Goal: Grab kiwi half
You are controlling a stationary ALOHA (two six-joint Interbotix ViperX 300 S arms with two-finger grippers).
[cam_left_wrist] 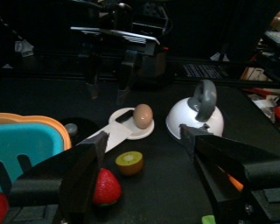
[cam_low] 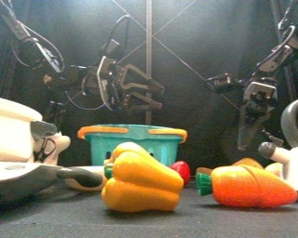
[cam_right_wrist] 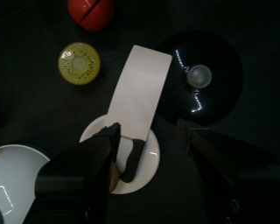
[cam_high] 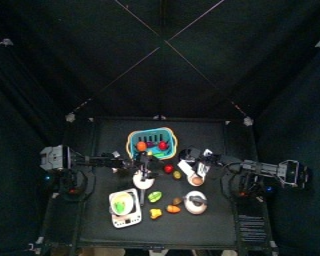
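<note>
The kiwi half (cam_left_wrist: 130,162) lies cut face up on the black table, next to a red strawberry (cam_left_wrist: 105,185). In the left wrist view it sits just ahead of my left gripper (cam_left_wrist: 143,154), whose jaws are open wide and empty. It also shows in the right wrist view (cam_right_wrist: 78,61), off to the side of my right gripper (cam_right_wrist: 152,144), which is open, empty and hovers over a white-bladed knife on a small plate. In the top view the two grippers, left (cam_high: 133,162) and right (cam_high: 192,167), face each other in front of the basket.
A teal basket (cam_left_wrist: 20,144) with an orange handle stands at the back. An egg (cam_left_wrist: 143,115) rests on the small white plate. A white kettle (cam_left_wrist: 195,118), a black lid (cam_right_wrist: 203,77), a yellow pepper (cam_low: 142,181), a carrot (cam_low: 249,186) and a white pot (cam_low: 15,130) stand around.
</note>
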